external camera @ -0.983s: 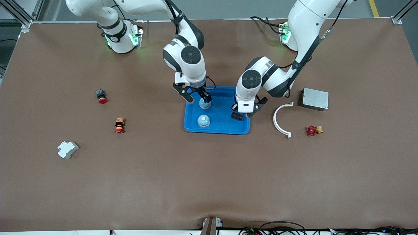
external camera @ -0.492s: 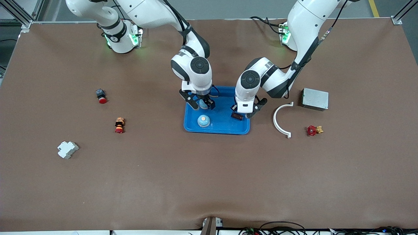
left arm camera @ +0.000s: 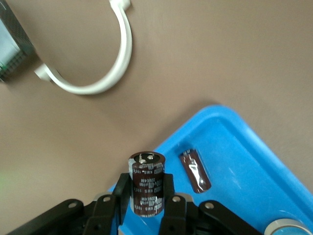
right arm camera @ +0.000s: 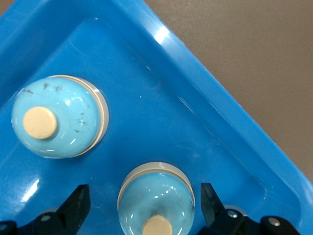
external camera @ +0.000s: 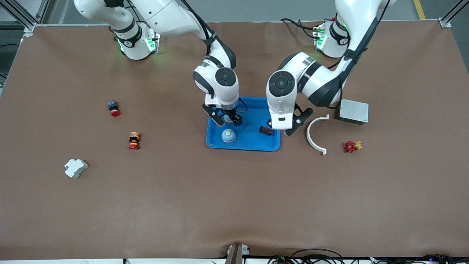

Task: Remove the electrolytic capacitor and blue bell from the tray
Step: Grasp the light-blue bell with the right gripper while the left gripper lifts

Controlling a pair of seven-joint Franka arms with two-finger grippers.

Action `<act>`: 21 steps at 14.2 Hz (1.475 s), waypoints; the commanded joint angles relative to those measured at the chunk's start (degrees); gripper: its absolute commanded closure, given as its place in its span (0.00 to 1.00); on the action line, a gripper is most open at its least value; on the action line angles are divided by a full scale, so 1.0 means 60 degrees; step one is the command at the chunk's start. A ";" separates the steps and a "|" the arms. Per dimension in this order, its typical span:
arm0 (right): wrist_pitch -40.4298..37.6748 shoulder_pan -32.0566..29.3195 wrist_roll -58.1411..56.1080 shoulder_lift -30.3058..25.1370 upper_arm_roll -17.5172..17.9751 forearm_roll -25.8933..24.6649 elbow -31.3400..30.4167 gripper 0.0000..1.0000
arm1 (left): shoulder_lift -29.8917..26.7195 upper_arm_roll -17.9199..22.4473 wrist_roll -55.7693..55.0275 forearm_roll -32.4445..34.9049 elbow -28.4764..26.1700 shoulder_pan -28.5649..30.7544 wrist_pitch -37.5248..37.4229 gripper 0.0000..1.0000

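Note:
A blue tray (external camera: 249, 145) lies mid-table. Two light blue bells stand in it. My right gripper (external camera: 228, 119) is open around one bell (right arm camera: 156, 198), its fingers (right arm camera: 76, 205) apart from the dome. The other bell (external camera: 228, 136) stands nearer the front camera, and it also shows in the right wrist view (right arm camera: 58, 117). My left gripper (external camera: 285, 128) is over the tray's edge at the left arm's end. It is shut on a dark brown capacitor (left arm camera: 145, 183), held upright. A second capacitor (external camera: 265, 130) lies flat in the tray, and it also shows in the left wrist view (left arm camera: 195, 171).
A white curved piece (external camera: 318, 148), a grey box (external camera: 353, 111) and a red valve (external camera: 351, 146) lie toward the left arm's end. Two red buttons (external camera: 113, 108) (external camera: 134, 140) and a white block (external camera: 76, 168) lie toward the right arm's end.
My right gripper has come down over the tray with the bell, which now stands between open fingers. My left gripper has shifted from over the tray toward its edge at the left arm's end.

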 commanded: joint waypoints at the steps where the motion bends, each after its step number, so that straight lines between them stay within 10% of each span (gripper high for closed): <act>1: 0.0036 0.0160 0.0315 0.0154 -0.0101 -0.0208 0.0172 0.00 | -0.0276 0.0003 0.1224 0.0196 0.0324 0.0750 -0.0499 1.00; 7: 0.0037 0.0189 0.0549 0.0184 -0.0101 -0.0295 0.0172 0.12 | -0.0323 -0.0070 0.1872 0.0034 -0.0450 0.2714 -0.0676 1.00; 11: 0.0051 0.0131 0.0709 0.0184 -0.0086 -0.0179 0.0201 1.00 | 0.0219 -0.0026 0.1917 0.0107 -0.1242 0.2937 0.0478 1.00; 17: -0.0371 0.0028 0.0872 0.0038 -0.0072 -0.0179 0.0493 1.00 | 0.0878 0.0003 0.1829 0.1175 -0.1859 0.3259 0.1375 1.00; 21: -0.3267 -0.0556 -0.0339 -0.0518 0.0031 0.0141 0.1780 1.00 | 0.1288 0.0047 0.1756 0.1499 -0.1859 0.3463 0.1536 1.00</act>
